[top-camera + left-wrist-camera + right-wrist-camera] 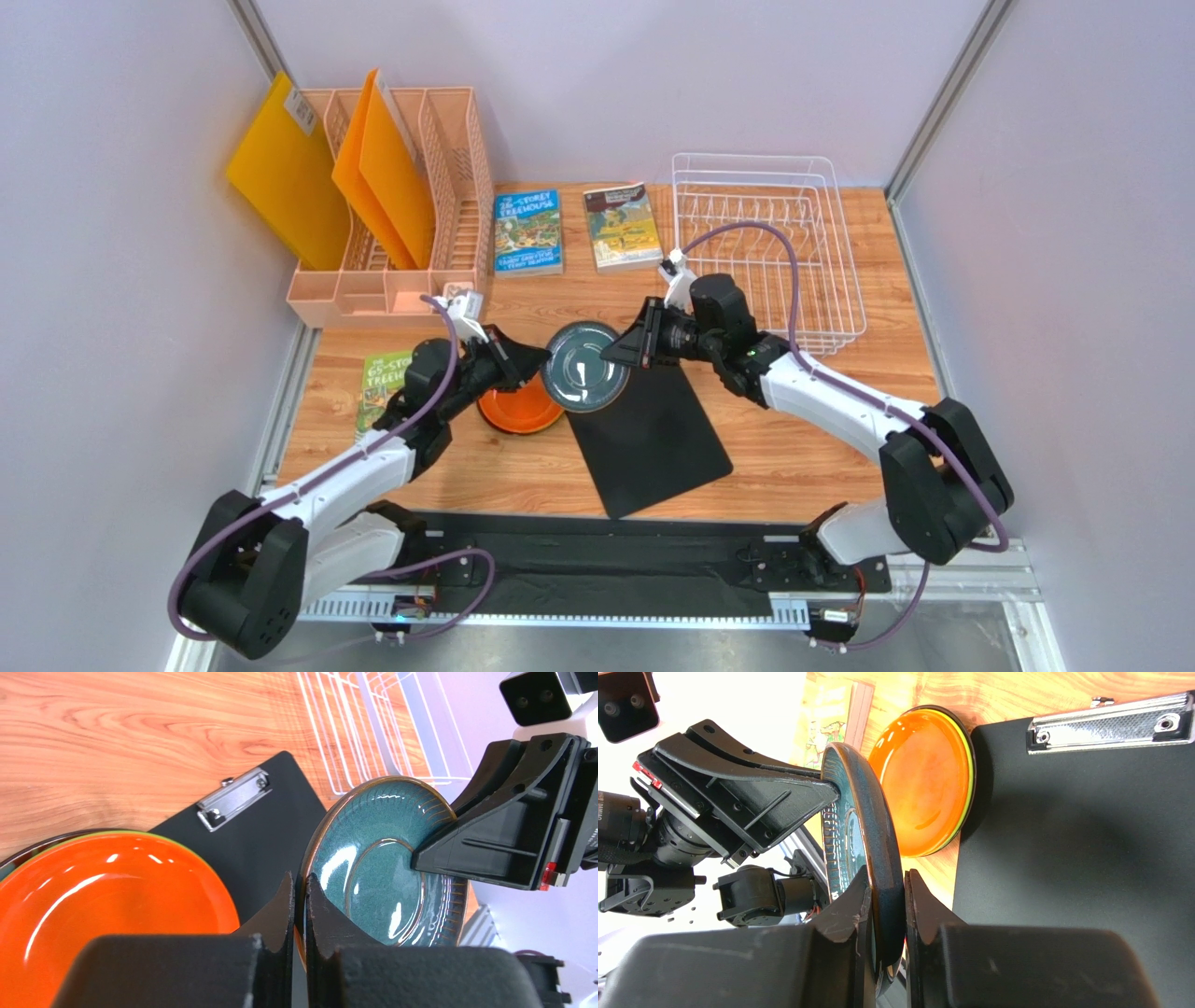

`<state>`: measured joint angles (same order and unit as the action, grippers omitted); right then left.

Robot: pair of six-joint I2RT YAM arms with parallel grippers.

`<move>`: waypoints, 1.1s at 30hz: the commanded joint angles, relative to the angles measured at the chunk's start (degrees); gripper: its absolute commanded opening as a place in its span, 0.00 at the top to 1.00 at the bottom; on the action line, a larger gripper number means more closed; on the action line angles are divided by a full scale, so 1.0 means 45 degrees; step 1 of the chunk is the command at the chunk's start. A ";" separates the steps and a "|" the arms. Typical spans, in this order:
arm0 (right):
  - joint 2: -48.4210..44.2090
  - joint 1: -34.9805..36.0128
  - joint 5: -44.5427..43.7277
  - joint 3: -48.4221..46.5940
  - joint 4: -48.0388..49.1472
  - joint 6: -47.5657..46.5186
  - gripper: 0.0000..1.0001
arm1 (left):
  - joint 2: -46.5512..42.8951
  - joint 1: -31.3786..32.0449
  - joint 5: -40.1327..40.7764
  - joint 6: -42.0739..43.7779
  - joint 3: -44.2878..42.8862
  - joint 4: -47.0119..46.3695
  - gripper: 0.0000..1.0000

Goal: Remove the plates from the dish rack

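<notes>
At the middle of the desk (842, 406), the left pincer (300, 885) and right pincer (887, 882) both clamp the upright teal-grey plate (579, 367) on opposite rims, apparently a handover. The dish rack (753, 158), in the far right corner, looks emptied. The likely next move is for the right to release and the left to stack the plate on the orange plate (516, 409).

The top camera looks steeply down from above the near edge over the whole table (786, 476). Each wrist camera looks from very close and low: left toward the far right corner, right toward the left edge. All share the teal plate (379, 861) and clipboard (260, 833).
</notes>
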<state>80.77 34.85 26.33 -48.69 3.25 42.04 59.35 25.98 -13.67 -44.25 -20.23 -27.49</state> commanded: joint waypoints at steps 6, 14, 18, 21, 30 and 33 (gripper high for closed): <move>0.0234 0.0615 0.1337 0.0096 0.3494 0.0929 1.00 | -0.0552 0.0555 -0.0849 -0.0166 0.0218 -0.0787 0.59; 0.1170 0.0576 0.2389 0.0818 0.6832 0.2862 1.00 | -0.0807 0.0555 -0.0868 -0.0245 0.0257 -0.0865 0.77; 0.2320 0.0556 0.3016 0.0858 0.9426 0.4151 1.00 | -0.0846 0.0556 -0.1121 -0.0245 0.0334 -0.1020 0.95; 0.3082 0.0556 0.3484 0.0587 1.0508 0.4953 1.00 | -0.1118 0.0555 -0.1064 -0.0303 0.0452 -0.1119 0.86; 0.3418 0.0556 0.3720 0.0292 1.0336 0.4722 1.00 | -0.1139 0.0555 -0.1122 -0.0167 0.0472 -0.1119 0.46; 0.3165 0.0576 0.3642 0.0253 0.9729 0.4253 1.00 | -0.1042 0.0555 -0.1200 -0.0128 0.0414 -0.1061 0.72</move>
<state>97.36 35.14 40.62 -43.48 41.28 61.58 54.24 26.46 -11.31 -44.40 -17.28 -28.77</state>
